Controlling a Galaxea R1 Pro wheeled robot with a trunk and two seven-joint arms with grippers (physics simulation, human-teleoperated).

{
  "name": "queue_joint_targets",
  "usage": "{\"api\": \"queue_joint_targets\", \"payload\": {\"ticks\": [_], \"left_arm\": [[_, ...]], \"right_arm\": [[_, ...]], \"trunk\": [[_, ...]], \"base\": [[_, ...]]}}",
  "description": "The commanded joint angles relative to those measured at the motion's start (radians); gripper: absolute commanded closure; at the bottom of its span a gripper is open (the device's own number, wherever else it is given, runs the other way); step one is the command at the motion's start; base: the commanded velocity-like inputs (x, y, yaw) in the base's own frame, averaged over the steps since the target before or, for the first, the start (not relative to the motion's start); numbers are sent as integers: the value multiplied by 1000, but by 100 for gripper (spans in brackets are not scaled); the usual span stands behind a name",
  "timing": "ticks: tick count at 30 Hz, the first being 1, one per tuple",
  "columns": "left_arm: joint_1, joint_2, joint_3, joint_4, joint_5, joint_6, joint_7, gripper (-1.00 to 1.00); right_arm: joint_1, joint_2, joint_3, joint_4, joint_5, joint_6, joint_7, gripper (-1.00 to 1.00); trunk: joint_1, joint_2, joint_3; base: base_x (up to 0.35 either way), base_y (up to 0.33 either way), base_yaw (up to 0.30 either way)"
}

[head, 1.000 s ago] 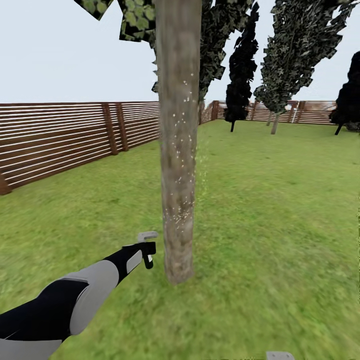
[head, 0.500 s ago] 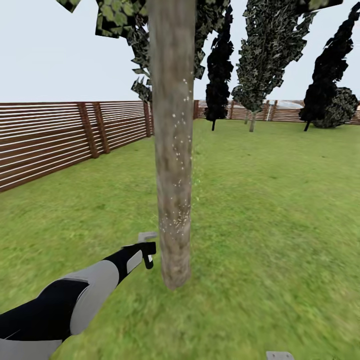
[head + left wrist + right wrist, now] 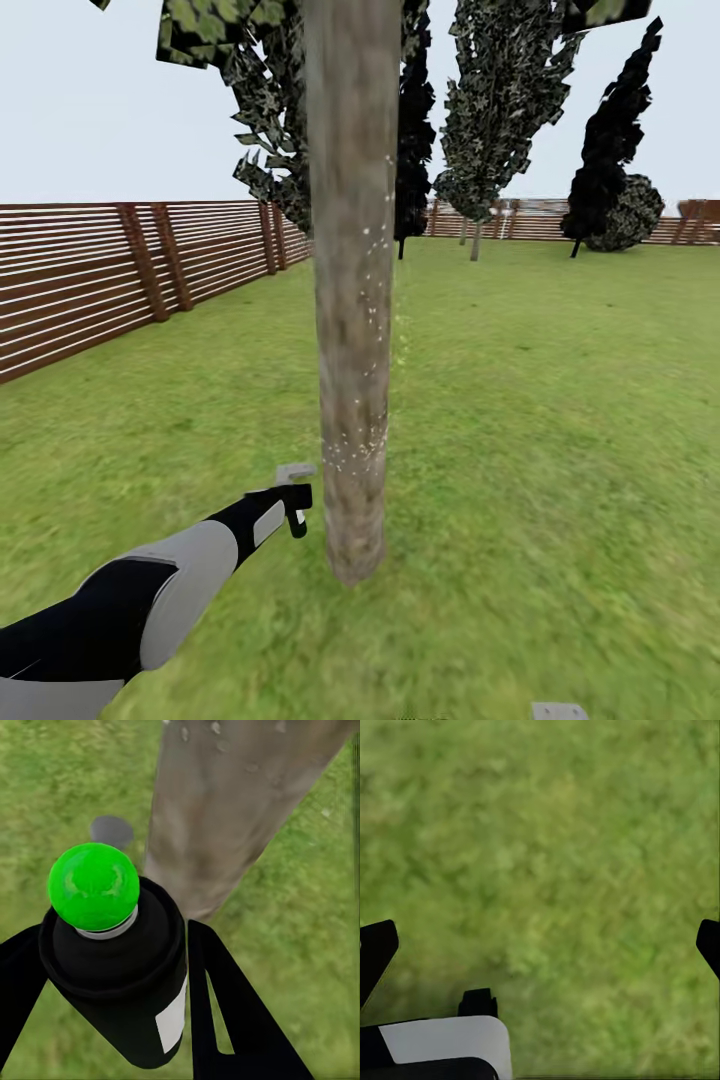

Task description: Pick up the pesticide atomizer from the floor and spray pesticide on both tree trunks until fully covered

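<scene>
A tree trunk (image 3: pixel 352 300), pale and mottled, rises through the middle of the head view with white specks scattered on its bark. My left gripper (image 3: pixel 290 506) is held just left of its base, shut on the pesticide atomizer (image 3: pixel 294 482). In the left wrist view the atomizer (image 3: pixel 120 967) is a black bottle with a white label and a green dot on top, clamped between the two black fingers (image 3: pixel 225 1012), with the trunk (image 3: pixel 225 802) close ahead. My right gripper (image 3: pixel 540 945) hangs open over bare grass.
A brown slatted fence (image 3: pixel 90 285) runs along the left and across the back. Dark narrow trees (image 3: pixel 490 110) stand far off by the back fence. Green lawn (image 3: pixel 560 430) spreads wide to the right of the trunk.
The camera has swung: fence posts and the far trees have slid left behind the trunk. My left arm keeps the same pose in the picture, still holding the atomizer.
</scene>
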State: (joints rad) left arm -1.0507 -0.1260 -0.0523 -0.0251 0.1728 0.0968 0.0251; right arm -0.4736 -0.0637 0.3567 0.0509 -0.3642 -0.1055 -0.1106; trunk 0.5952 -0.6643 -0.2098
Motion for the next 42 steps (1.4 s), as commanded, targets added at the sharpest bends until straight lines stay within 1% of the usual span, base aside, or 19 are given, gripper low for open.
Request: {"api": "queue_joint_targets", "payload": {"ticks": [1, 6, 10, 13, 16, 18, 25, 27, 28, 33, 42], "left_arm": [[0, 0, -6, -2, 10, 6, 3, 100], [0, 0, -6, -2, 10, 6, 3, 100], [0, 0, -6, -2, 10, 6, 3, 100], [0, 0, -6, -2, 10, 6, 3, 100], [0, 0, -6, -2, 10, 5, 3, 100], [3, 0, -6, -2, 10, 5, 4, 100], [5, 0, -6, -2, 10, 6, 4, 100], [6, 0, -6, -2, 10, 5, 4, 100], [6, 0, -6, -2, 10, 5, 4, 100], [6, 0, -6, -2, 10, 4, 4, 100], [6, -1, -7, -5, 12, 6, 1, 100]], "right_arm": [[-2, 1, 8, 4, -9, -6, 0, -100], [-2, 1, 8, 4, -9, -6, 0, -100], [-2, 1, 8, 4, -9, -6, 0, -100], [-2, 17, 9, 4, -9, -6, 0, -100], [-2, 21, 9, 5, -9, -6, 3, -100], [20, 25, 8, 6, -9, -18, 5, -100], [46, 34, 9, 6, -10, -31, 6, -100], [50, 54, 9, 5, -9, -35, 6, -100], [51, 57, 9, 5, -9, -36, 6, -100], [52, 62, 9, 4, -9, -36, 6, -100], [52, 62, 8, 3, -9, -36, 6, -100]], "trunk": [[0, -1, -1], [0, -1, -1], [0, -1, -1], [0, -1, -1], [0, -1, -1], [0, -1, -1], [0, -1, -1], [0, -1, -1], [0, -1, -1], [0, -1, -1], [0, -1, -1]], "base": [[0, 345, -297], [-50, 157, -294], [-54, 97, -80], [-51, 47, -9], [-25, 22, -1], [-4, 51, 0], [-1, 124, 0], [0, 67, -80], [0, 20, -197], [0, 6, -93], [14, -36, -19]]}}
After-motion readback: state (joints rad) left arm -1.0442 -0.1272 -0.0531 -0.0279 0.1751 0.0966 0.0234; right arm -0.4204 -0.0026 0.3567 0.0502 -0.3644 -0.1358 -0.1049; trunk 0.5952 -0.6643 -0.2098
